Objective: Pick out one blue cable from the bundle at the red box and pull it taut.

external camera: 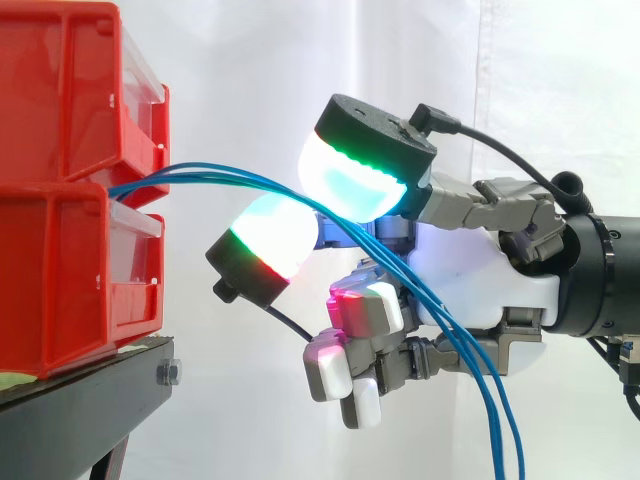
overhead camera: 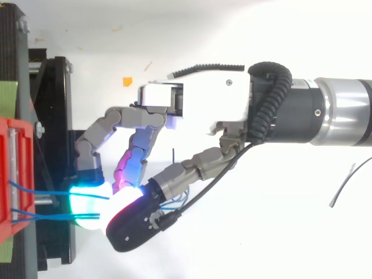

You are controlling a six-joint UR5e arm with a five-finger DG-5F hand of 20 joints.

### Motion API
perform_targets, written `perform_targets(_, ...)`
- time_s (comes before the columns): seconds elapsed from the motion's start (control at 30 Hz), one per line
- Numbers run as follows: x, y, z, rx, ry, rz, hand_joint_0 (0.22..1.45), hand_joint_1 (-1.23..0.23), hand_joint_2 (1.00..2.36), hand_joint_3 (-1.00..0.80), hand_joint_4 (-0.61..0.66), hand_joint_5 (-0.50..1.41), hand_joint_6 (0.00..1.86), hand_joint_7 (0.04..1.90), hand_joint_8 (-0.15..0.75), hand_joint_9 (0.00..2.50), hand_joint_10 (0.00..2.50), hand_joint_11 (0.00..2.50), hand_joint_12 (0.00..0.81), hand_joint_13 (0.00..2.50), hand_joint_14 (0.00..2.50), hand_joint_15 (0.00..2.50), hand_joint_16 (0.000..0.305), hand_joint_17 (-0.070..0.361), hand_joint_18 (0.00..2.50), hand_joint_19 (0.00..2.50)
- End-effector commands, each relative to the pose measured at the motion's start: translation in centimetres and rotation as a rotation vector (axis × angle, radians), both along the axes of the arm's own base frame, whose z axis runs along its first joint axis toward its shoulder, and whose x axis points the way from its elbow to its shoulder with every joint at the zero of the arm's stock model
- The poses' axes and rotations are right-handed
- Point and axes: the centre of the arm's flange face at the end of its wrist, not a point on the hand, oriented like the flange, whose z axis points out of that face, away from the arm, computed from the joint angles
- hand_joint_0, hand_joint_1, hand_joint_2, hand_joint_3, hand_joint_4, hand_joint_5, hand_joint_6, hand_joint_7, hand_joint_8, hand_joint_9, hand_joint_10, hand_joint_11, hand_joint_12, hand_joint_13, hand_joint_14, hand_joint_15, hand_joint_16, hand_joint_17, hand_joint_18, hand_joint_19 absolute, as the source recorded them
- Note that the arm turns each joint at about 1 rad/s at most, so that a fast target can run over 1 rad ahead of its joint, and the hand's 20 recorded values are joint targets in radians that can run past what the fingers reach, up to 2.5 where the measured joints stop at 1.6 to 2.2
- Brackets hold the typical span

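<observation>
My hand is curled beside three blue cables, not one, with its glowing pads not closed over them. Closing and pulling from here would likely tension the whole bundle or let strands slip. The cables are thin, hang slack below my palm, and run back to the stacked red bins.
</observation>
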Motion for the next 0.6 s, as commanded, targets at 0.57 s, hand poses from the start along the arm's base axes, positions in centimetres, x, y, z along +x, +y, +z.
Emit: perform_targets(0.57, 0.05, 0.02, 0.09, 0.000, -0.002, 0.000, 0.66, -0.98, 1.00, -0.50, -0.23, -0.08, 0.94, 1.03, 0.261, 1.33, 0.03, 0.83, 0.292, 1.03, 0.02, 0.52, 0.039, 0.088, 0.93, 0.64)
